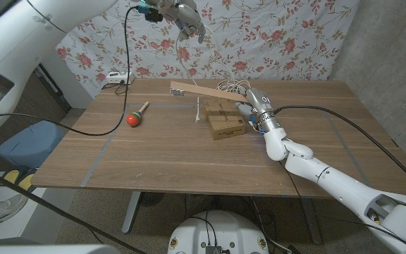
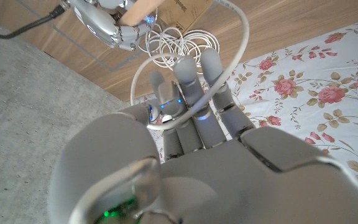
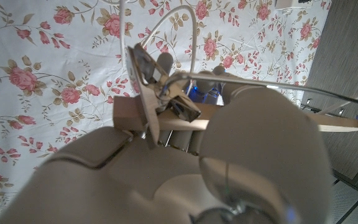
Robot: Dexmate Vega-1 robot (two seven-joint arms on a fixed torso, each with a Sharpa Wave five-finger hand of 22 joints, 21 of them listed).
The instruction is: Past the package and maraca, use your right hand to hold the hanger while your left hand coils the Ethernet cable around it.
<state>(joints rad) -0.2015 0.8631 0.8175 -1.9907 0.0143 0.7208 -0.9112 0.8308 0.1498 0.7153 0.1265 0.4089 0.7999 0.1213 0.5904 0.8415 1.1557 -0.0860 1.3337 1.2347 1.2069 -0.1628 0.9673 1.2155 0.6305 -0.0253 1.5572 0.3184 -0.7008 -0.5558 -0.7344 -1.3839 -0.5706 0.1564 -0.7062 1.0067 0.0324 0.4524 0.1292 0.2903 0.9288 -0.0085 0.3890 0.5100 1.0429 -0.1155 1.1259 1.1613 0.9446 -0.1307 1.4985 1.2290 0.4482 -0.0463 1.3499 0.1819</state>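
1. One red-headed wooden maraca point(image 1: 137, 116) lies alone on the wooden counter point(image 1: 154, 155), left of the brown cardboard package point(image 1: 224, 121), with open board all around it.
2. The left hand point(image 1: 183, 15) is raised high above the counter's far edge, fingers curled round the white Ethernet cable point(image 1: 182, 55); the cable crosses its fingers point(image 2: 194, 93) and hangs down to a loose coil point(image 2: 179, 46).
3. One pale wooden hanger point(image 1: 199, 90) slants above the package's far side, both ends held up off the counter.
4. The right hand point(image 1: 254, 107), beside the package's right end, grips the hanger's bar near its metal clip point(image 3: 166, 93).
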